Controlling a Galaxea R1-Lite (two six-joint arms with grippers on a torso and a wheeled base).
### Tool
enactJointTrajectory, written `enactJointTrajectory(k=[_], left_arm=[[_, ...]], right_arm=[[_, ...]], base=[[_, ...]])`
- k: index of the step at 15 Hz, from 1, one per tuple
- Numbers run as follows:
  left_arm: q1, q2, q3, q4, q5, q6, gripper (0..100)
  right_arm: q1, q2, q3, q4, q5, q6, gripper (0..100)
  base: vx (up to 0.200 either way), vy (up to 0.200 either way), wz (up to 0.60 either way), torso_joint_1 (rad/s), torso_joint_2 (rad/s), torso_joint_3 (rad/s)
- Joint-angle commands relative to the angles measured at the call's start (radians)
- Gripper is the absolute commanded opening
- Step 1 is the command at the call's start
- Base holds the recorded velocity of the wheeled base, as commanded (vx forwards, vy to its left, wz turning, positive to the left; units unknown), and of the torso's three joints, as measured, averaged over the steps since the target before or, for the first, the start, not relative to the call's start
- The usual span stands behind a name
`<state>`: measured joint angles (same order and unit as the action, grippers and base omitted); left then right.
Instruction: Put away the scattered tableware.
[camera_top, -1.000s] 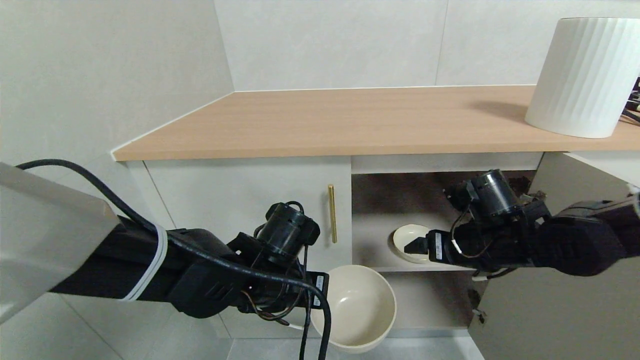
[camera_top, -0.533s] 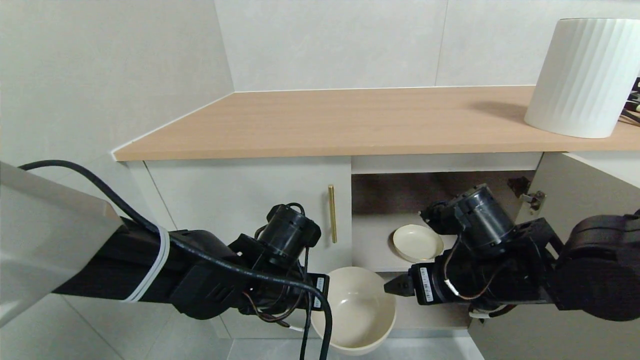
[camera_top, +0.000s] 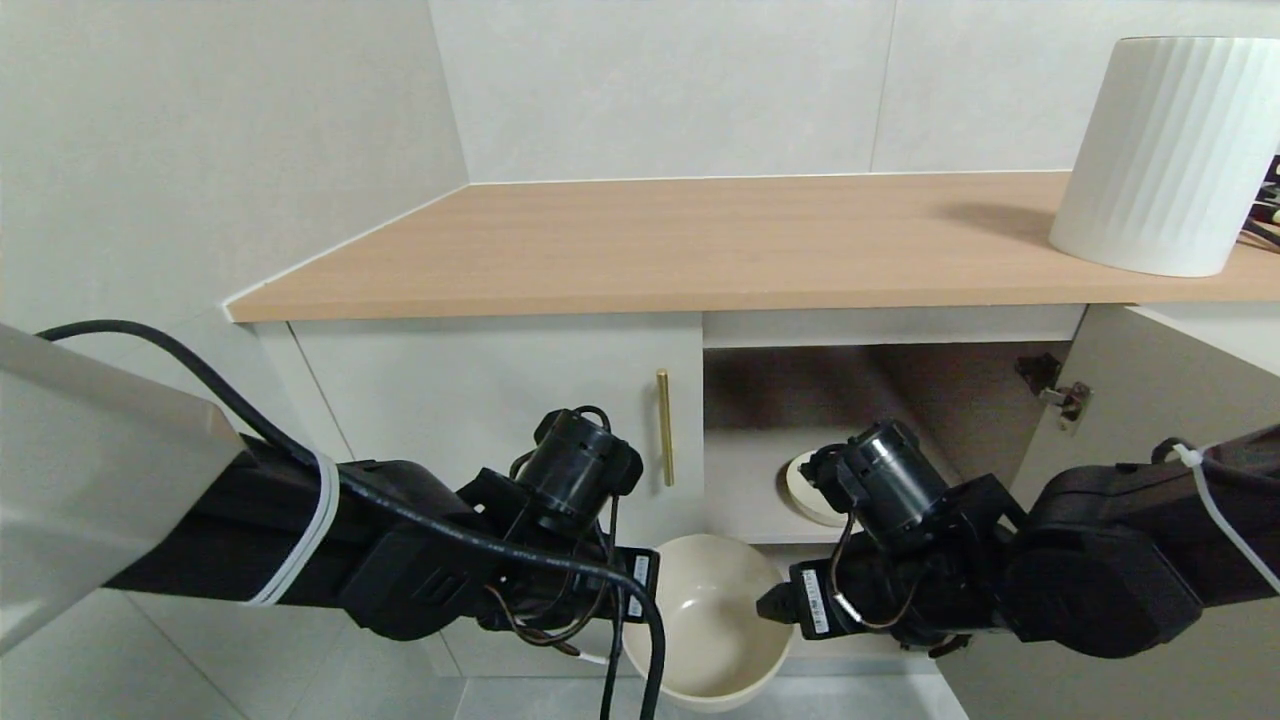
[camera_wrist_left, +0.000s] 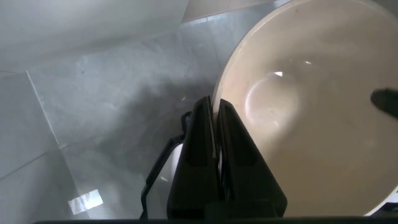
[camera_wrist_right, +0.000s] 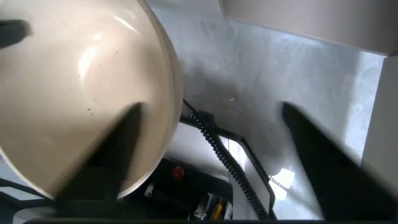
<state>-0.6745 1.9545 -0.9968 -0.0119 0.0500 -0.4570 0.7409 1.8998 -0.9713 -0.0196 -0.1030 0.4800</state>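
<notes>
We record a wooden countertop (camera_top: 700, 240) running across the far side, with a cabinet (camera_top: 480, 400) below it. The cabinet's left door is closed; its right door (camera_top: 1150, 390) stands open at the far right, exposing a shelf (camera_top: 740, 480). A white ribbed container (camera_top: 1165, 150) stands on the countertop at the right end.

We find a cream bowl (camera_top: 710, 620) held in the air, near and low, in front of the cabinet and above the tiled floor (camera_wrist_left: 93, 106), mouth upward. The left gripper (camera_top: 640, 585) is clamped on its left rim, one finger inside and one outside. The right gripper (camera_wrist_right: 210, 109) has its fingers spread wide at the bowl's right rim, one finger over the inside; we cannot tell whether it touches.

A small cream plate (camera_top: 800, 485) lies on the shelf inside the open compartment, partly hidden by the right arm. A brass handle (camera_top: 664, 425) stands upright on the closed door's right edge.
</notes>
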Motion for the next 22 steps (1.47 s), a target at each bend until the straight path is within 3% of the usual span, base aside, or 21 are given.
enactJointTrajectory(k=[1, 12, 13, 22], left_arm=[[0.0, 0.001, 0.0, 0.0, 0.001, 0.0, 0], [0.0, 0.0, -0.002, 0.0, 0.005, 0.0, 0], [0.0, 0.0, -0.002, -0.002, 0.014, 0.0, 100], [0.001, -0.006, -0.005, -0.005, 0.019, -0.005, 100]], right_arm=[[0.0, 0.012, -0.001, 0.0, 0.0, 0.0, 0], [0.002, 0.012, 0.0, 0.0, 0.0, 0.0, 0], [0.002, 0.012, 0.0, 0.0, 0.0, 0.0, 0], [-0.009, 0.031, -0.003, -0.007, -0.006, 0.0, 0]], base=[[0.0, 0.0, 0.0, 0.0, 0.0, 0.0], [0.0, 0.0, 0.0, 0.0, 0.0, 0.0], [0.0, 0.0, 0.0, 0.0, 0.0, 0.0], [0.0, 0.0, 0.0, 0.0, 0.0, 0.0]])
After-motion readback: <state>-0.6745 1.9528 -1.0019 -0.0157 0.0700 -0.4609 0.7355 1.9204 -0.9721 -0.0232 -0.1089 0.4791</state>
